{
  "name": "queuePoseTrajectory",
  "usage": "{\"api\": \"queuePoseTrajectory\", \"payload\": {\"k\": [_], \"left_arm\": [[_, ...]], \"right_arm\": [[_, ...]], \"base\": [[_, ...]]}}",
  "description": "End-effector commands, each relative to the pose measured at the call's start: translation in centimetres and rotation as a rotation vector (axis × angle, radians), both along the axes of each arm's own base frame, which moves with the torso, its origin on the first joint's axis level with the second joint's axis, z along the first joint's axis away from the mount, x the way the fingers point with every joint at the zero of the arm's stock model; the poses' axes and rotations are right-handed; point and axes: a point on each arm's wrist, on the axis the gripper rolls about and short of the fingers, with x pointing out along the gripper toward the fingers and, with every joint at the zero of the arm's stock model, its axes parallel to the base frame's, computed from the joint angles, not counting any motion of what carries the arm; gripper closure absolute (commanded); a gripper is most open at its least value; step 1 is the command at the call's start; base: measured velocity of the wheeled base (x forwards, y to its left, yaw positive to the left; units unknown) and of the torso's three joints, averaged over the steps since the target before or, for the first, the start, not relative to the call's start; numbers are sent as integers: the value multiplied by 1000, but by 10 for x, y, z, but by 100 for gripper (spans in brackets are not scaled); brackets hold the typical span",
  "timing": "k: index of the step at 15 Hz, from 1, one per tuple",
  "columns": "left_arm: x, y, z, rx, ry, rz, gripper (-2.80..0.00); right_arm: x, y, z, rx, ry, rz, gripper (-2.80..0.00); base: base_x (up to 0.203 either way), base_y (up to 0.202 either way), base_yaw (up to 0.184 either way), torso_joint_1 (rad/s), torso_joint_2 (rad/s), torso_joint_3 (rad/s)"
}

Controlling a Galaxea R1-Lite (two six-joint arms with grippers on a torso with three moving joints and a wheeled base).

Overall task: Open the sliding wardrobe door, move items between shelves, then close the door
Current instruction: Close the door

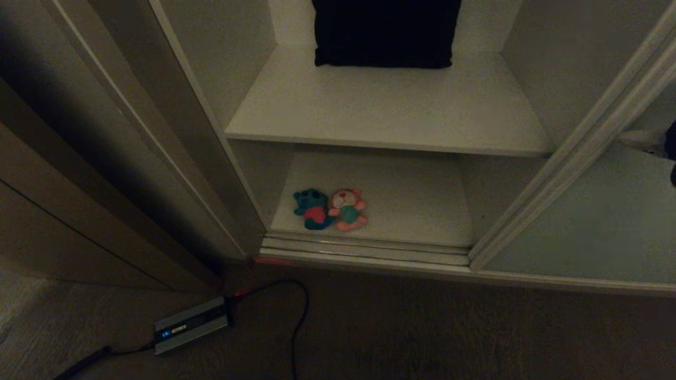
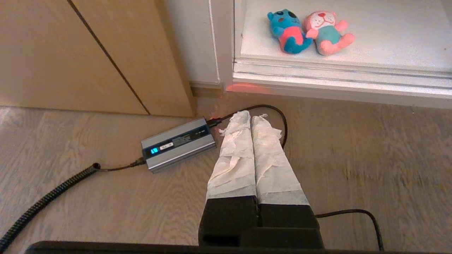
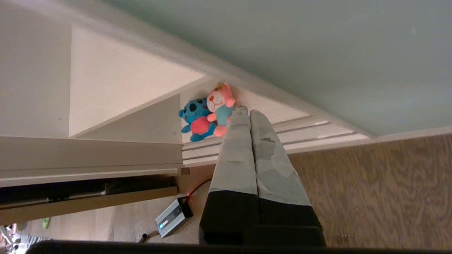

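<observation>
Both grippers' jaws are pressed together, empty: the right gripper [image 3: 246, 112] hangs before the sliding door, the left gripper [image 2: 250, 116] over the floor. Two plush toys, teal bear [image 1: 311, 208] touching pink toy [image 1: 347, 209], lie near the shelf's front-left corner; the sliding wardrobe door [image 1: 597, 221] stands open at right

In the head view the dark folded cloth [image 1: 384, 32] on the upper shelf [image 1: 391, 108] ran past the top edge, and the sliding wardrobe door [image 1: 591, 221] was cut off at the right edge. Only the right arm showed there. On the floor, the coiled cable [image 2: 46, 201] left the left wrist view at its corner. The silver box's [image 2: 178, 144] label was too small to read.
</observation>
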Motion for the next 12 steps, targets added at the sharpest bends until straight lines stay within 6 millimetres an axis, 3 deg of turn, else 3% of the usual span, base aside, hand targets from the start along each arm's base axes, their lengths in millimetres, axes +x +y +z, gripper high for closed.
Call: {"api": "queuePoseTrajectory", "payload": {"k": [1, 6, 9, 12], "left_arm": [[0, 0, 0, 0, -2, 0, 0], [0, 0, 0, 0, -1, 1, 0], [0, 0, 0, 0, -1, 1, 0], [0, 0, 0, 0, -2, 1, 0]], "right_arm": [[2, 1, -1, 3, -5, 11, 0], [-32, -5, 10, -8, -53, -17, 0], [-37, -16, 10, -7, -48, -71, 0], [-25, -23, 4, -4, -30, -73, 0]], "base": [[0, 0, 0, 0, 0, 0], [0, 0, 0, 0, 0, 0], [0, 0, 0, 0, 0, 0], [0, 0, 0, 0, 0, 0]]}}
